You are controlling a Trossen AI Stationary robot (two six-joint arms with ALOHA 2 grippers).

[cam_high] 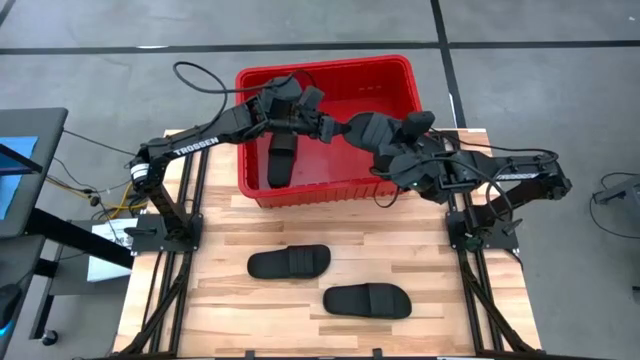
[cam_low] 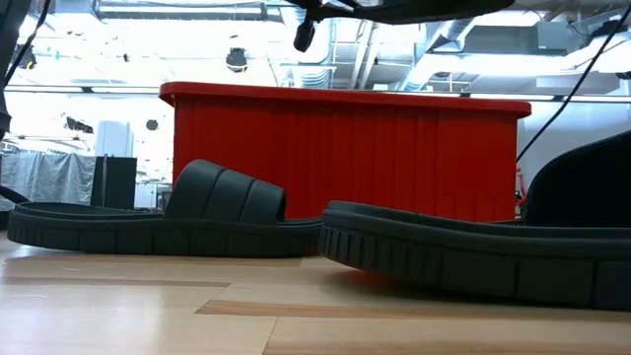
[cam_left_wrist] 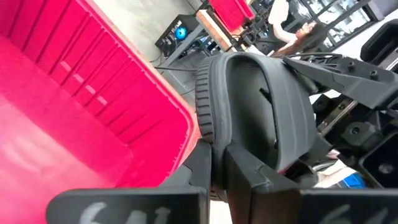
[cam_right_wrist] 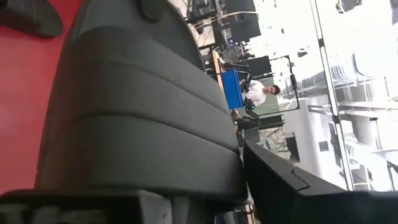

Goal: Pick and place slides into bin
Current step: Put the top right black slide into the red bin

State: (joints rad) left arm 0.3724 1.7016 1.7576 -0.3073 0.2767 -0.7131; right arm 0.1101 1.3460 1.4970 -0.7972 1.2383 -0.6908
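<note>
Both grippers clamp one matte black rubber slide, wide ribbed strap showing, above the large red plastic bin.

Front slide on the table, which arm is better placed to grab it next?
Right, probably: the front slide lies nearer the right arm's base, the other table slide nearer the left's. Left gripper and right gripper both hang over the bin with a third slide.
</note>
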